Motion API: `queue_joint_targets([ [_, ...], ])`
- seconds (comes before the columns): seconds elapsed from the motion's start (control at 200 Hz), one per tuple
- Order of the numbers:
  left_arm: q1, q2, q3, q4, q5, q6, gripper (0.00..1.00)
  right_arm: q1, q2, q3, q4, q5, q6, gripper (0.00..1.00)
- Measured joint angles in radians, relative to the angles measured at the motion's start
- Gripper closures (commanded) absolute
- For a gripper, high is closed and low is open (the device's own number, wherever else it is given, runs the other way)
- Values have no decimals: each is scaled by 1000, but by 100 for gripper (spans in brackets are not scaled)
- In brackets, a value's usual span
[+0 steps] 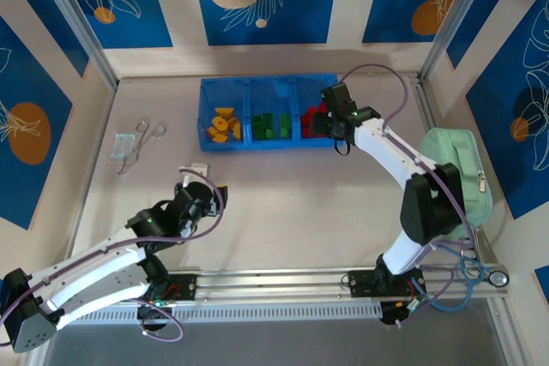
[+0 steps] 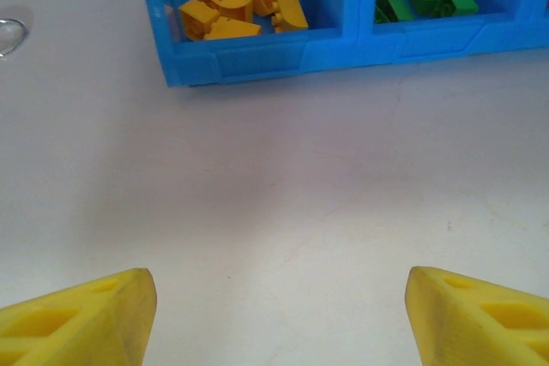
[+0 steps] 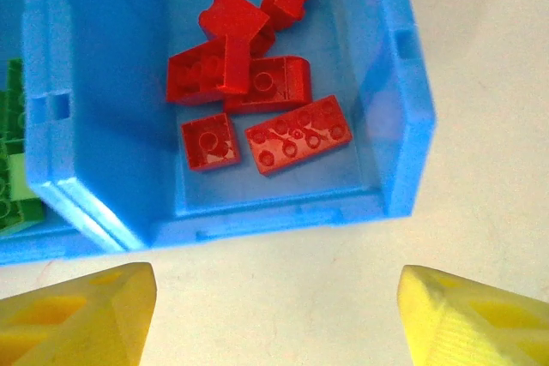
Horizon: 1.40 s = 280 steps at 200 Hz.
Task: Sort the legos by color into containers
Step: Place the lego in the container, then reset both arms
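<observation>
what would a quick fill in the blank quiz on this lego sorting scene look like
1. The yellow-orange legos lie in the blue tray's ____ compartment.
2. The middle compartment's legos are ____.
3. The right gripper, open, hovers near the right compartment's legos, which are ____.
4. The left gripper, open, holds ____.

Missing words: left; green; red; nothing

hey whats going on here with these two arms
Two robot arms are filling a blue tray by colour: yellow-orange legos in its left compartment, green legos in the middle, red legos on the right. The right gripper hangs open and empty at the near edge of the red compartment. The left gripper is open and empty over bare table in front of the tray. Every lego in view lies in the tray.
</observation>
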Motion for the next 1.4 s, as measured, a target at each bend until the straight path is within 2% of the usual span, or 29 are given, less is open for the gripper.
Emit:
queue_joint_targets([
  [0.125,0,-2,8,-2,-37,19,20,0,-127,-100,48,-5,-4,21],
  [0.275,0,-21,9,-5,-84,35,19,6,-317,-264,151,-10,-27,11],
  [0.29,0,-24,9,-5,-89,37,19,8,-338,-281,160,-11,-28,2],
  [0.3,0,-25,9,-5,-93,37,19,8,-351,-294,169,-11,-31,0],
  [0.485,0,-40,9,-25,-185,51,15,18,-554,-492,286,14,-42,1],
  [0.72,0,-104,-14,-23,-311,135,12,63,-688,-706,363,116,-119,1],
  [0.79,0,-134,-33,-15,-349,167,8,78,-726,-733,367,158,-139,1],
  [0.825,0,-147,-43,-10,-368,177,0,85,-746,-745,373,177,-148,1],
  [1.156,-1,-237,-144,14,-561,254,0,113,-843,-779,304,338,-177,1],
  [1.401,-1,-249,-164,57,-667,325,0,112,-959,-835,183,412,-106,1],
])
